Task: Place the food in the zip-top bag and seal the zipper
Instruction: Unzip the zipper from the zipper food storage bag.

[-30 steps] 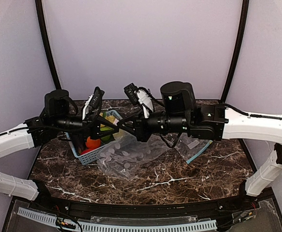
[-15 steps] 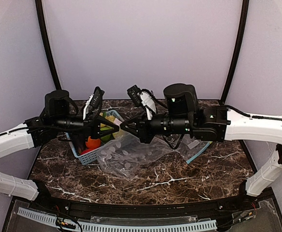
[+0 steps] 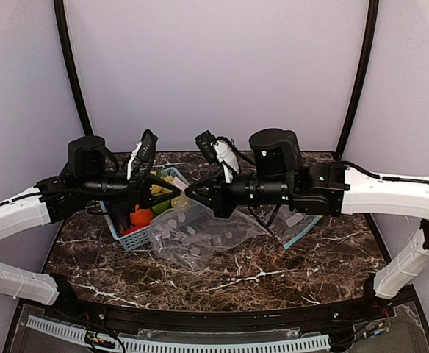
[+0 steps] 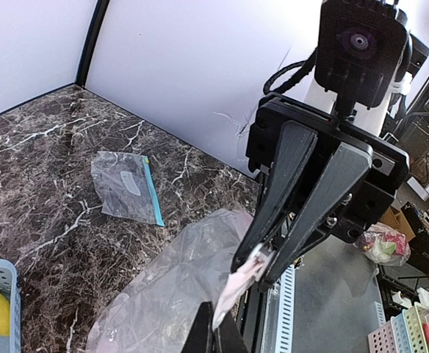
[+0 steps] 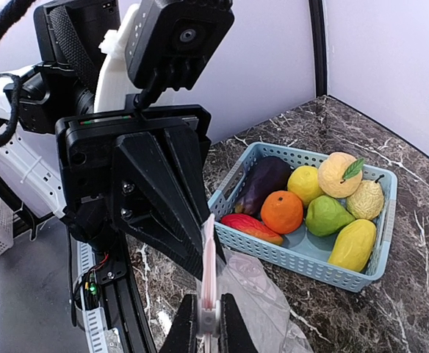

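The zip-top bag [image 3: 196, 234] is clear, with a pink zipper strip [image 5: 208, 265] along its top, and it hangs between my two grippers over the table. My left gripper [image 3: 170, 193] is shut on one end of that strip, seen in the left wrist view with the left gripper [image 4: 216, 332] pinching pink plastic. My right gripper [image 3: 190, 193] faces it. In the right wrist view the right gripper [image 5: 207, 327] is shut on the strip's white slider. The food stays in the light-blue basket [image 5: 273, 246]: purple eggplant [image 5: 262, 184], orange [image 5: 282, 212], lemon [image 5: 306, 184], peach [image 5: 339, 174], green piece [image 5: 328, 215], red piece [image 5: 251, 226].
A second clear bag [image 4: 123, 184] with a blue zipper edge lies flat on the marble table [image 3: 273, 272] to the right, behind the right arm. The basket [image 3: 137, 234] stands at the back left under the left arm. Walls close off the back and sides.
The right gripper has shifted a little to the right, drawing the bag's top taut. The bag's upper part has stayed up off the table. The left arm has barely moved.
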Robot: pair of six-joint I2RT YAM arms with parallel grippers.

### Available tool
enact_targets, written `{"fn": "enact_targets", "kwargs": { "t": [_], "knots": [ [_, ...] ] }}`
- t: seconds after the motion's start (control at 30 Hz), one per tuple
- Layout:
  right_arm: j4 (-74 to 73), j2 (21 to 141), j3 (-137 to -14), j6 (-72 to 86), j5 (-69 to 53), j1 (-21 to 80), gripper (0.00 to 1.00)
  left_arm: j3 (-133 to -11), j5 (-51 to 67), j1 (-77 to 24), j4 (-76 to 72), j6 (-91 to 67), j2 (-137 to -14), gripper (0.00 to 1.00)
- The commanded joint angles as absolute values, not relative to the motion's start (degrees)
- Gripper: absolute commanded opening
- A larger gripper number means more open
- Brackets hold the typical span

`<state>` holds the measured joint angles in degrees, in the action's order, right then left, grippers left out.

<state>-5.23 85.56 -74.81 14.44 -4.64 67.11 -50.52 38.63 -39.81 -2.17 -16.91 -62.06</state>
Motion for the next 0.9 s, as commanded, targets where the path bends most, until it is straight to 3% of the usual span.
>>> {"fn": "enact_targets", "kwargs": {
  "t": [0.0, 0.87],
  "knots": [
    [-9.2, 83.6, -72.9, 14.4, -4.2, 66.8, 0.00, -52.3, 33.4, -38.1, -1.9, -18.5, -59.6, 0.01],
    [-10.9, 83.7, -71.9, 14.8, -3.5, 66.4, 0.00, -49.6, 34.6, -30.3, -2.8, -21.8, -58.5, 0.01]
  ]
}}
